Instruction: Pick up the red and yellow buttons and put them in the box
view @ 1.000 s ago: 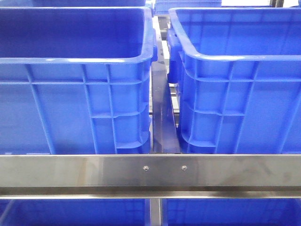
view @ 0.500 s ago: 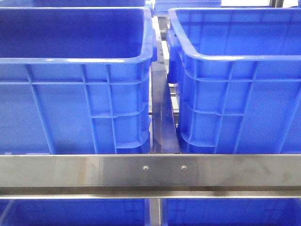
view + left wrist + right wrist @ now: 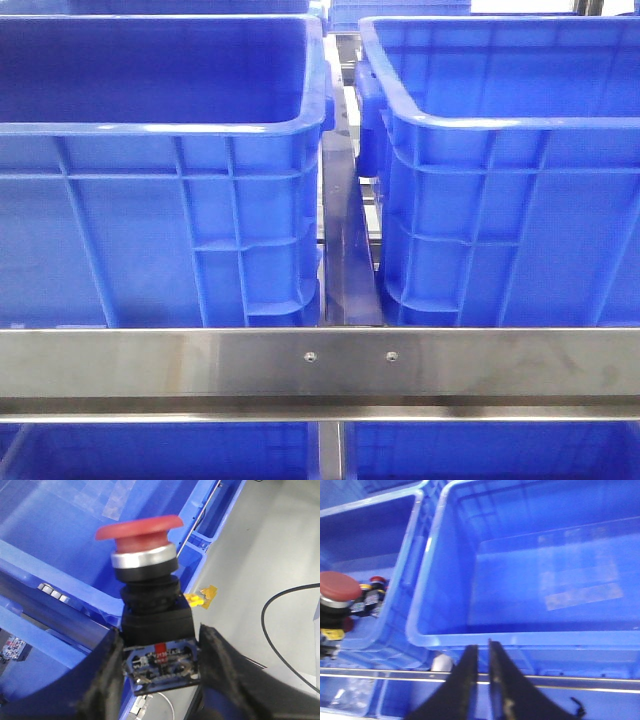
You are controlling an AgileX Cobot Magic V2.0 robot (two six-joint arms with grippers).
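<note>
From the front, two blue crates show most fully, the left crate (image 3: 160,170) and the right crate (image 3: 500,170), standing side by side behind a steel rail (image 3: 320,365). Neither arm nor any button is visible here.

In the left wrist view, the left gripper (image 3: 161,665) is clamped on the black body of a red button (image 3: 142,540), a mushroom-headed push switch that stands upright between the padded fingers (image 3: 102,670), its red cap well above them. It hangs over a crate's rim (image 3: 75,582) with bare floor just beyond. A small yellow piece (image 3: 196,600) lies near that edge; it may be a button, but it is too blurred to tell.

In the right wrist view, the right gripper (image 3: 482,680) holds nothing, its jaws nearly together, above an empty-looking blue box (image 3: 540,580). More red-capped switches (image 3: 337,592) lie in the neighbouring crate.

The risk, as I judge it: the hold is low on a top-heavy part, so a jolt could tip it, and releasing this close to the rim could send it onto the floor.
</note>
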